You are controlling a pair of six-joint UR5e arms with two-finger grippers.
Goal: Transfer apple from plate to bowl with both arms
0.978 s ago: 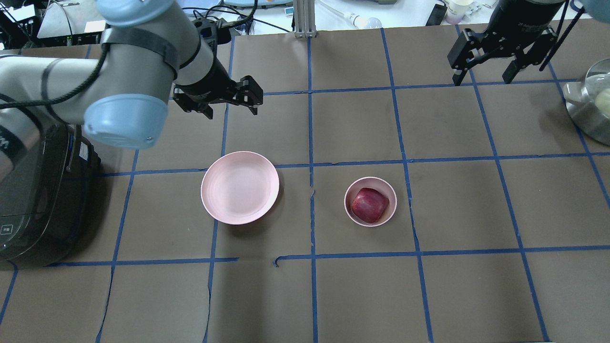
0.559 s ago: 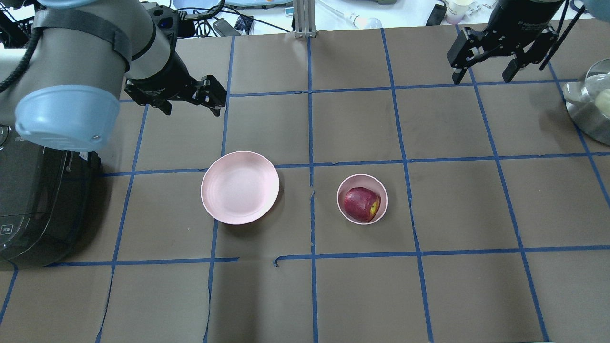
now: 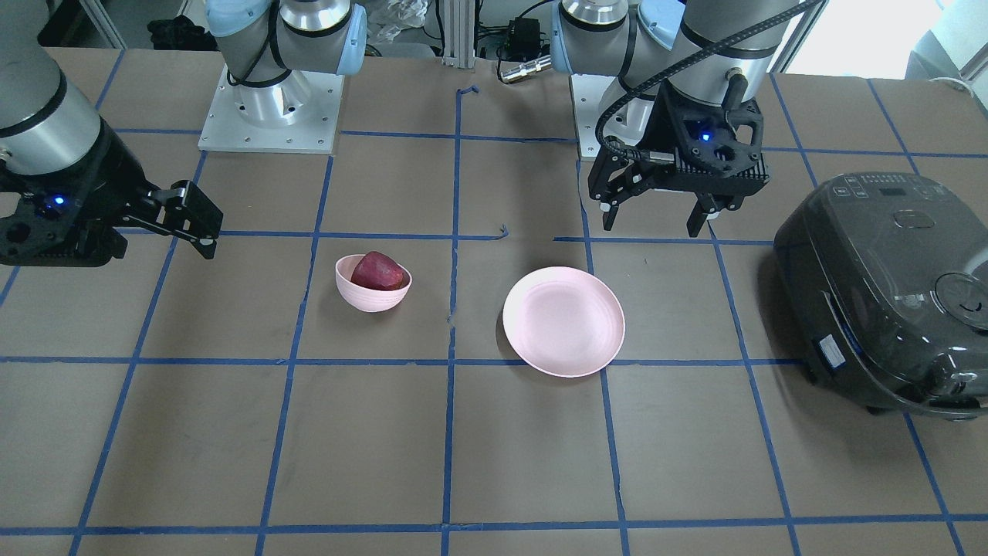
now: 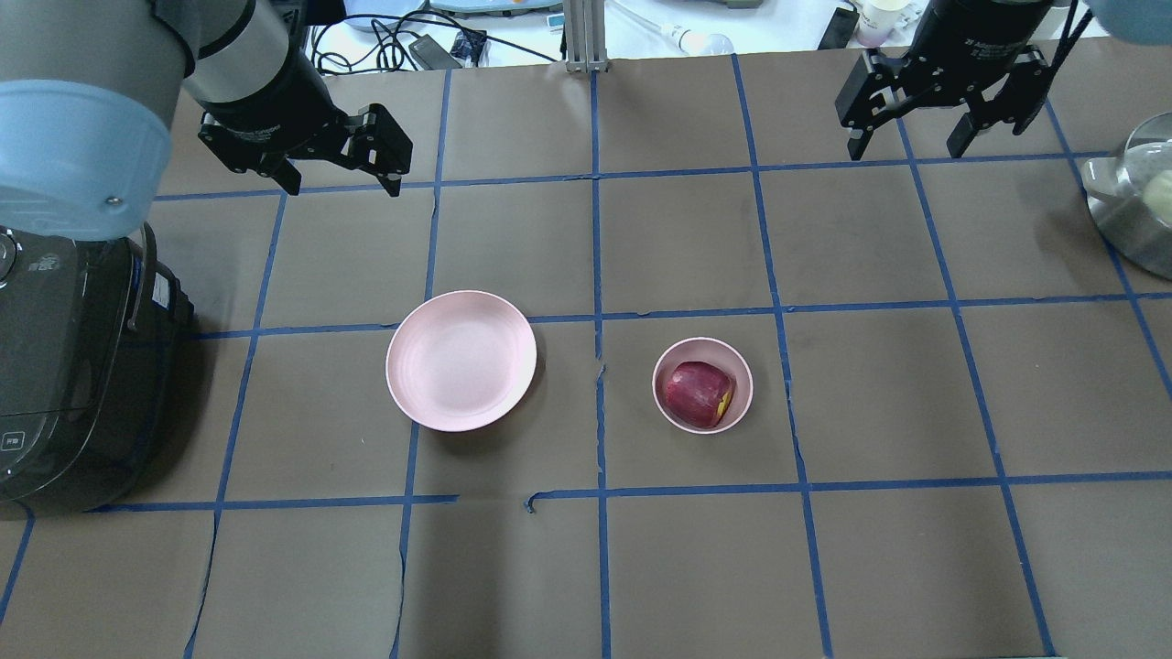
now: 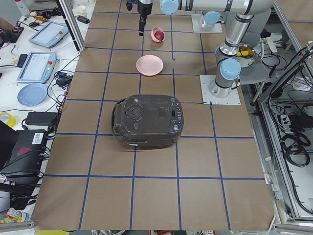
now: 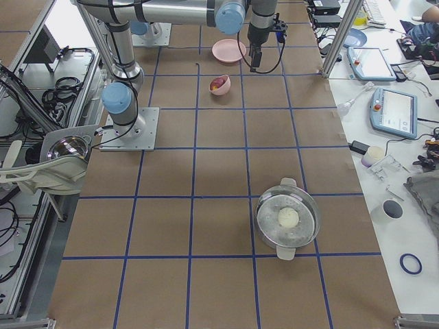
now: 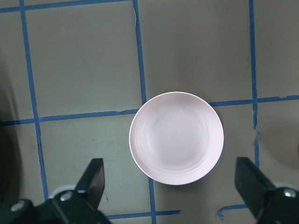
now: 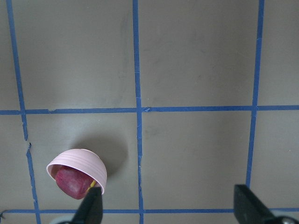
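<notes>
The dark red apple lies inside the small pink bowl, right of table centre; its yellow patch faces right. It also shows in the front view with the bowl. The wide pink plate is bare, left of the bowl. My left gripper is open and empty, high behind and to the left of the plate, which sits near the middle of its wrist view. My right gripper is open and empty, far behind and to the right of the bowl.
A black rice cooker stands at the table's left edge near my left arm. A steel pot with a glass lid sits at the right edge. Blue tape lines grid the brown table.
My left arm has swung left and back, away from the plate. My right gripper has moved left a little. The bowl has shifted slightly and the apple has turned, showing its yellow patch.
</notes>
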